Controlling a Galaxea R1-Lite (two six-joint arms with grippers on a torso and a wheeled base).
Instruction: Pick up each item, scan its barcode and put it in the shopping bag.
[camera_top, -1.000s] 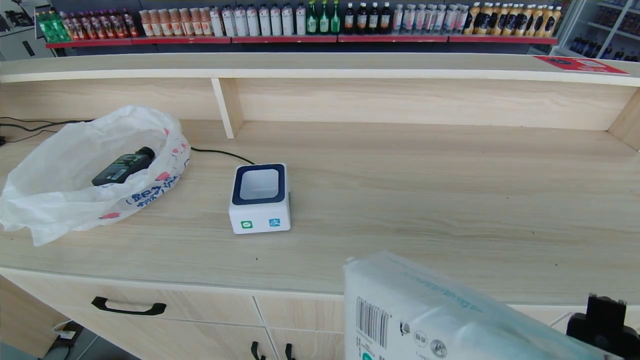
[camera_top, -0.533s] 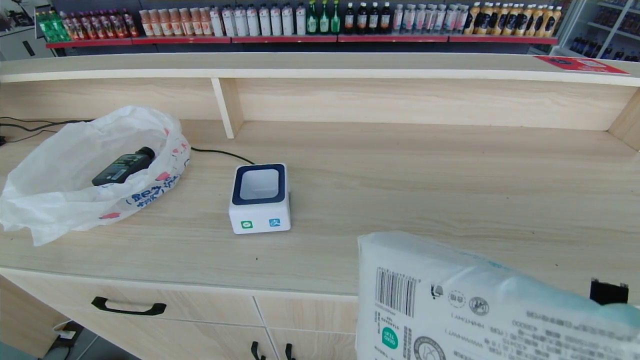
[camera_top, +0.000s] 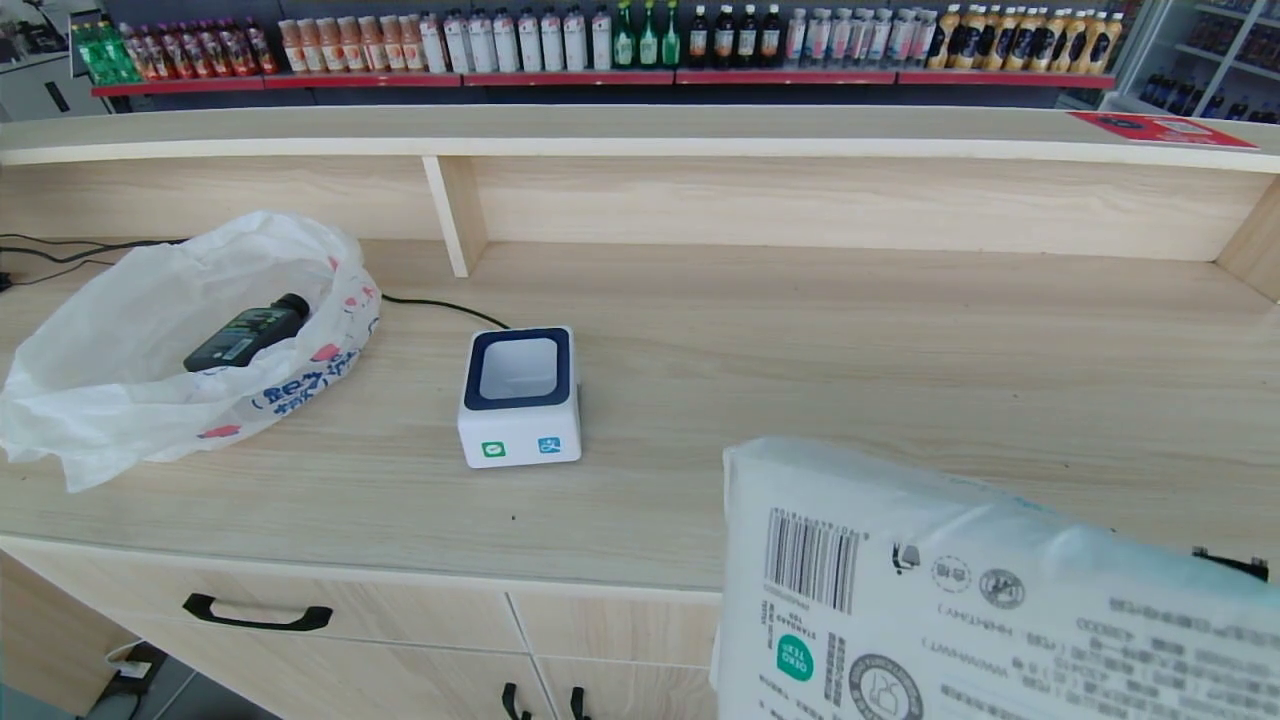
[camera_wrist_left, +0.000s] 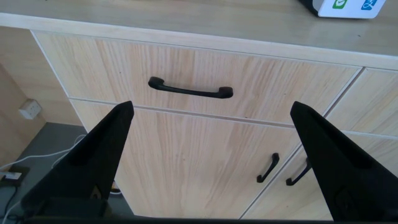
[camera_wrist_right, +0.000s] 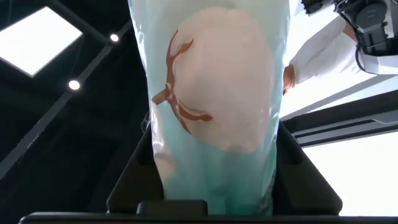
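White and pale-teal plastic wrap covers the tissue pack (camera_top: 1000, 590), which occupies the lower right of the head view, held in the air in front of the counter (camera_top: 850, 350) edge. The printed face of the pack is turned toward the camera, with the barcode (camera_top: 812, 560) near its left end. In the right wrist view, the right gripper (camera_wrist_right: 214, 186) clamps the tissue pack (camera_wrist_right: 217, 93) between both black fingers (camera_wrist_right: 134, 180), one on each side of the wrap.

The scanner (camera_top: 520, 395), a white box with a dark-blue-rimmed window on top, stands on the counter left of centre, well apart from the pack. A black cable (camera_top: 440, 305) runs from behind it toward the upper left.

The shopping bag (camera_top: 130, 370) lies open at the left of the frame. A dark bottle (camera_top: 245, 333) rests on its side inside it.

The left gripper (camera_wrist_left: 211, 109) has its fingers spread wide with nothing between them. It faces the cabinet front below the counter, where a black drawer handle (camera_wrist_left: 189, 91) sits between the fingers in the left wrist view.

A shelf of drink bottles (camera_top: 640, 35) lines the top of the head view.
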